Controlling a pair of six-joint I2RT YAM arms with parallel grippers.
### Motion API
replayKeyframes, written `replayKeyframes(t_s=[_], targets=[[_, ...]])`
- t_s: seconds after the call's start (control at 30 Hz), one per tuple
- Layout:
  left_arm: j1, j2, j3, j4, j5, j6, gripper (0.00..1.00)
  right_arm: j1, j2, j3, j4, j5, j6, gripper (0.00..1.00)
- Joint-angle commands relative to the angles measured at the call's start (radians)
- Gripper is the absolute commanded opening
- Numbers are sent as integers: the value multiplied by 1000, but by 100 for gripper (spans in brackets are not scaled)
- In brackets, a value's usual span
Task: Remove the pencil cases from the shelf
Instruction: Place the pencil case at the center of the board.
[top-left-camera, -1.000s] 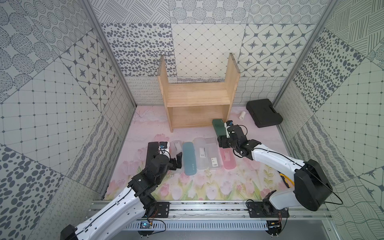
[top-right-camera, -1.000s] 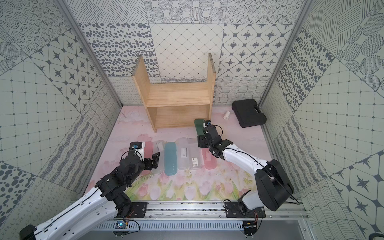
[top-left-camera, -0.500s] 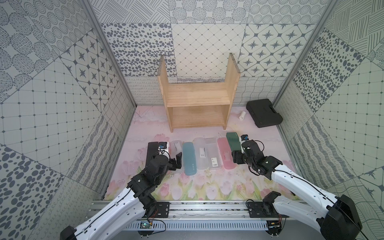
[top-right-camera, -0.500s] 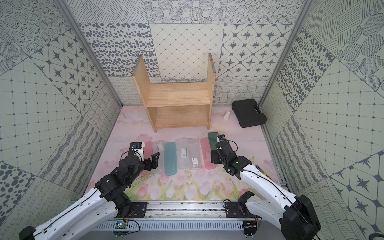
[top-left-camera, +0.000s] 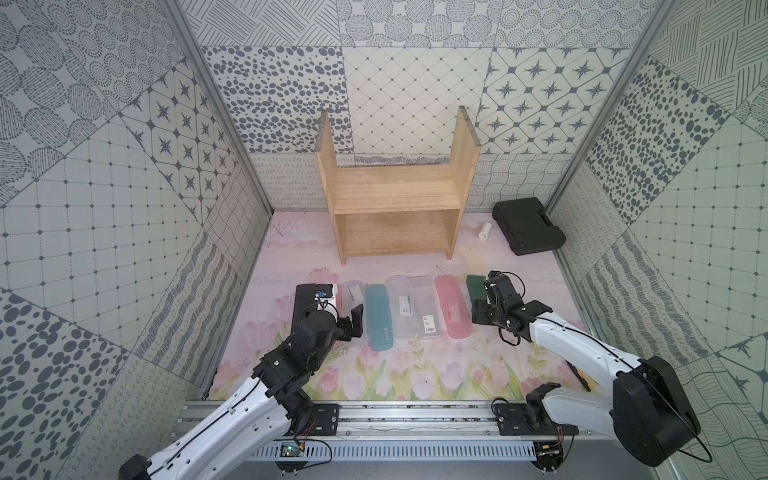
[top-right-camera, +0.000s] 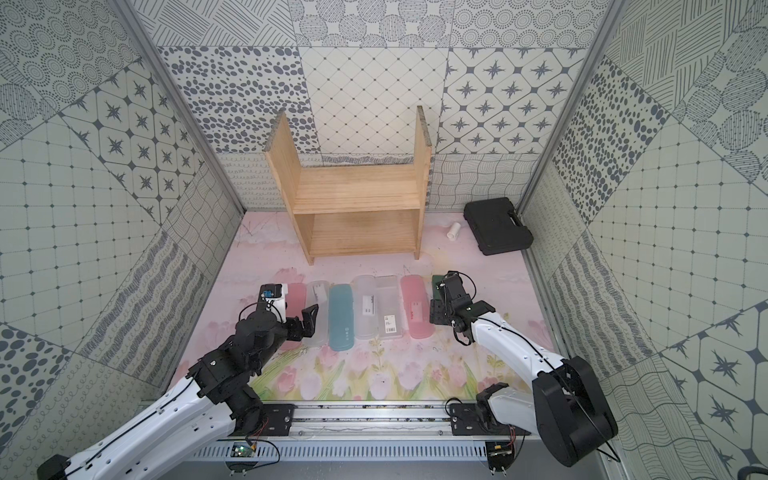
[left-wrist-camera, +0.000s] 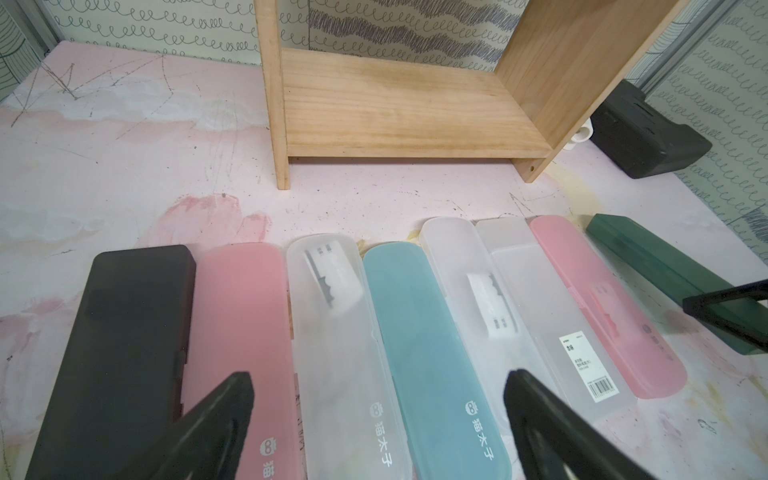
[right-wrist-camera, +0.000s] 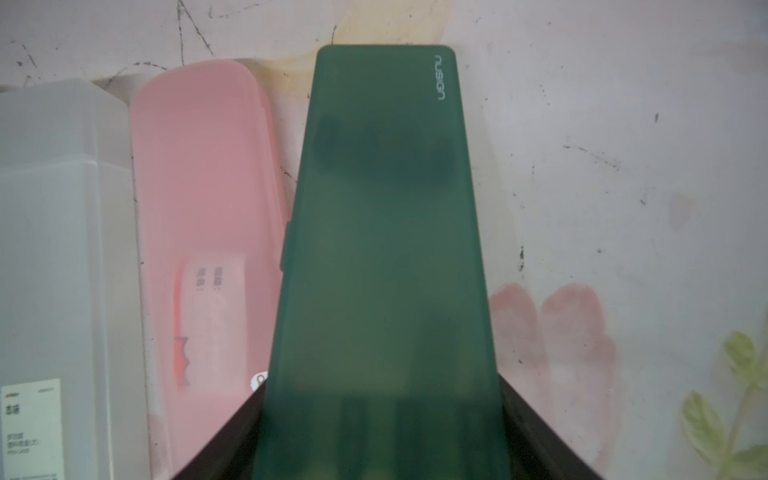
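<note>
Walls (top-left-camera: 104, 208) on 3 sides: grey-on-white patchwork panels w/ dots, stars, grids, squiggles. Alu posts (top-left-camera: 230, 124) at back corners. Floor (top-left-camera: 415, 374): pink mat, tulip print, scuffed. Even, soft light.

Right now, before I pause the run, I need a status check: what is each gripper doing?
Left gripper: open, holding nothing.
Right gripper: closed on the dark green pencil case.

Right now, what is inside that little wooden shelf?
Nothing shows: both boards of the shelf look bare in both top views. Whatever lies beneath its lower board is covered.
</note>
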Motion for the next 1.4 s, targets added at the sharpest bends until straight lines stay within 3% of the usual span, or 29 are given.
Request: replayKeyframes(t_s=[0.0, 0.6, 0.83, 1.03, 1.13, 1.27, 1.37], targets=[[1, -5, 9, 4, 13, -13, 99, -4, 34, 26, 35, 9, 34, 71], [1, -16, 6, 3, 22, -20, 99, -11, 152, 73, -111, 3, 104, 82], [1, -16, 5, 6, 26, -21, 99, -26, 111, 106, -136, -3, 87, 98], [3, -16, 8, -7, -23, -39, 99, -92, 111, 174, -127, -77, 59, 98], [2, -10, 19, -16, -46, -61, 99, -156, 125, 189, -90, -164, 42, 98], [9, 25, 44, -36, -68, -102, 99, -288, 141, 170, 20, -381, 51, 98], [59, 70, 74, -63, -20, -138, 99, -366, 165, 161, 88, -525, 67, 98]])
